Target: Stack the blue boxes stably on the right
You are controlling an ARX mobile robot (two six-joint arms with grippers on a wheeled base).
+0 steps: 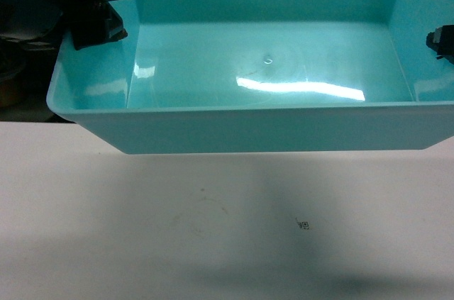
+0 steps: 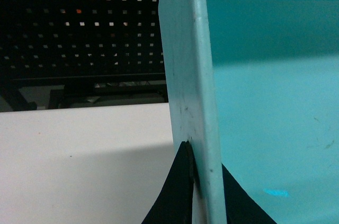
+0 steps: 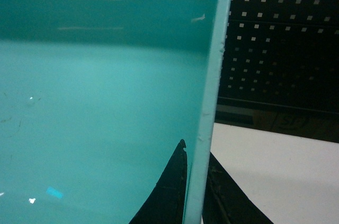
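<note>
A light turquoise blue box [image 1: 269, 130], shallow with a flared rim and nothing inside, fills the upper half of the head view and appears held just above the white table [image 1: 213, 229]. My left gripper [image 1: 99, 9] is shut on its left rim. In the left wrist view the rim [image 2: 193, 75] runs up between the black fingers of the left gripper [image 2: 204, 181]. My right gripper [image 1: 441, 41] shows only partly at the right edge. In the right wrist view it is shut on the right rim [image 3: 214, 75], the right gripper [image 3: 195, 176] having one finger inside the wall and one outside.
A black pegboard [image 2: 79, 23] stands behind the table, seen too in the right wrist view as the pegboard [image 3: 286, 33]. A small dark mark [image 1: 303, 225] lies on the tabletop in front of the box. Dark clutter [image 1: 14, 45] sits off the table's left end.
</note>
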